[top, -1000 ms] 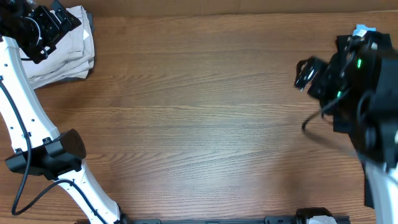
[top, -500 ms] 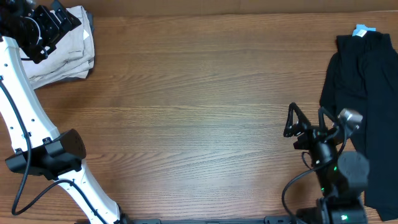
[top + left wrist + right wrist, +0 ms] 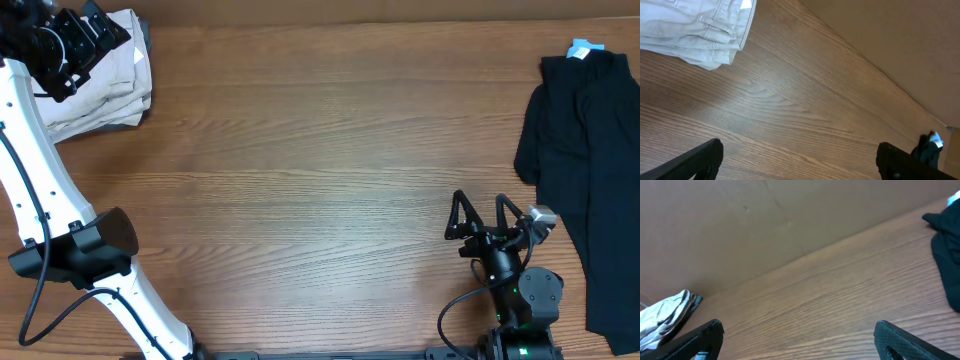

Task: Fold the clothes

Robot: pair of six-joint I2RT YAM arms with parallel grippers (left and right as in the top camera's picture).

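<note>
The folded pale beige shorts (image 3: 100,75) lie in a pile at the table's far left corner, with a grey edge (image 3: 125,120) under them. They also show in the left wrist view (image 3: 695,30) and the right wrist view (image 3: 662,317). My left gripper (image 3: 108,28) hovers over the pile's far edge, open and empty (image 3: 800,160). A long black garment (image 3: 590,170) with a blue tag (image 3: 582,47) lies spread at the right edge. My right gripper (image 3: 480,208) is open and empty (image 3: 800,340), low near the front edge, left of the black garment (image 3: 947,245).
A brown cardboard wall (image 3: 740,225) runs along the table's far edge. The left arm's white links (image 3: 40,190) stretch down the left side to its base at the front left.
My right arm has drawn back from over the black garment to the front right of the table, empty. The garment now lies uncovered. The left arm has not moved.
</note>
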